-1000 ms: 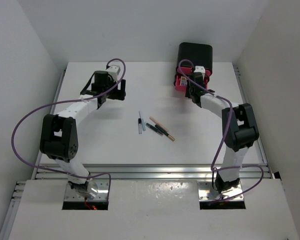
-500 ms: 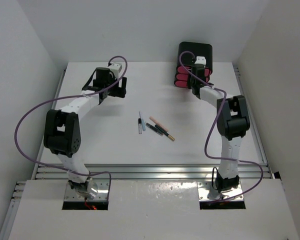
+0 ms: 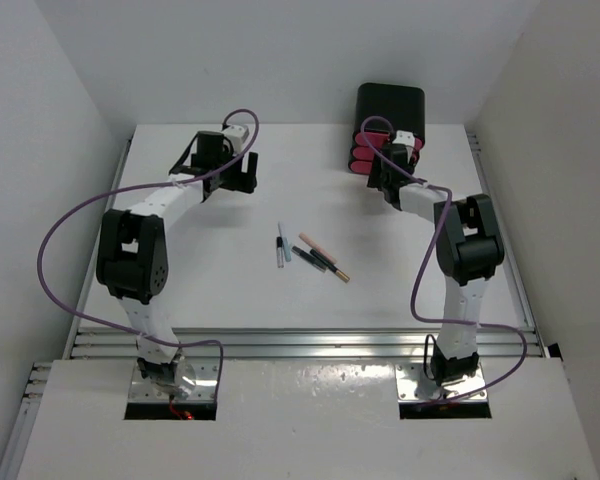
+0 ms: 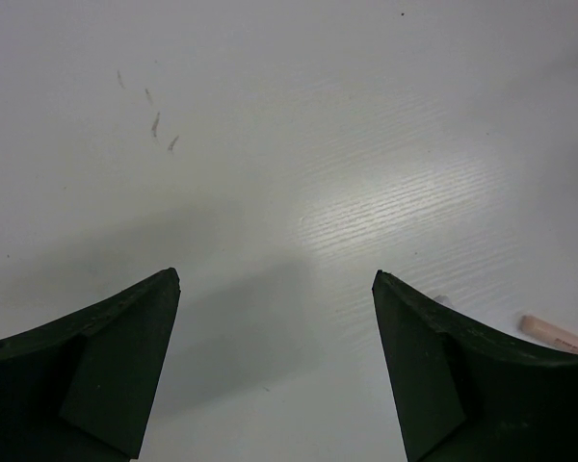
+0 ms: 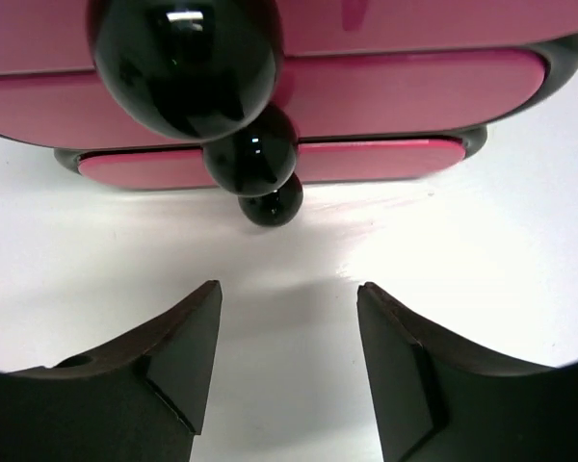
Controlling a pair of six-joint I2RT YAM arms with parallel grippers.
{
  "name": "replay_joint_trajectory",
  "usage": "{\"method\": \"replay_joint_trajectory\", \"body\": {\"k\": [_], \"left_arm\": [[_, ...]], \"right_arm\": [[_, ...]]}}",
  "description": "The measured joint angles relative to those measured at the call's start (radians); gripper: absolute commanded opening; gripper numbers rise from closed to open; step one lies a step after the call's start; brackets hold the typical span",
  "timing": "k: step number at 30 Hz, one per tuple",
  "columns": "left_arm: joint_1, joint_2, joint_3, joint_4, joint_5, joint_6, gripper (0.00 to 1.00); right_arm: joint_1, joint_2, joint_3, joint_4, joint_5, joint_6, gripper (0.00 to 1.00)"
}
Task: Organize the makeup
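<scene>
Several thin makeup sticks lie mid-table: a silver-blue one [image 3: 280, 246], a black one [image 3: 309, 258] and a peach one [image 3: 324, 257]. The peach stick's end [image 4: 559, 335] shows at the right edge of the left wrist view. My left gripper [image 3: 236, 178] [image 4: 275, 276] hangs open over bare table at the back left. Just in front of the black box [image 3: 390, 104], my right gripper [image 3: 379, 172] [image 5: 289, 287] stands open and holds nothing. The box's pink drawers [image 5: 385, 96] are pushed in. Their black knobs [image 5: 270, 202] sit just beyond the fingertips. No palettes or tube are in view.
The box stands at the back right, close to the rear wall. White walls close in the table [image 3: 200, 280] on three sides. A metal rail [image 3: 300, 342] runs along the near edge. Purple cables loop from both arms.
The pulled-out pink drawer has been pushed shut by my right gripper, whose jaws have then opened off the knob. My left arm stretched slightly farther back and right.
</scene>
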Motion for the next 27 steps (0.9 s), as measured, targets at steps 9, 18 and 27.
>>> {"method": "replay_joint_trajectory", "body": {"k": [9, 18, 27], "left_arm": [[0.005, 0.022, 0.009, -0.013, 0.027, 0.001, 0.87], [0.008, 0.024, 0.036, -0.012, 0.037, -0.001, 0.87], [0.016, 0.050, 0.054, -0.012, 0.045, -0.006, 0.87]], "right_arm": [[-0.010, 0.064, 0.097, -0.034, 0.031, 0.057, 0.60], [-0.021, 0.167, 0.183, -0.020, 0.058, 0.059, 0.59], [-0.020, 0.180, 0.193, -0.019, 0.063, 0.058, 0.55]]}}
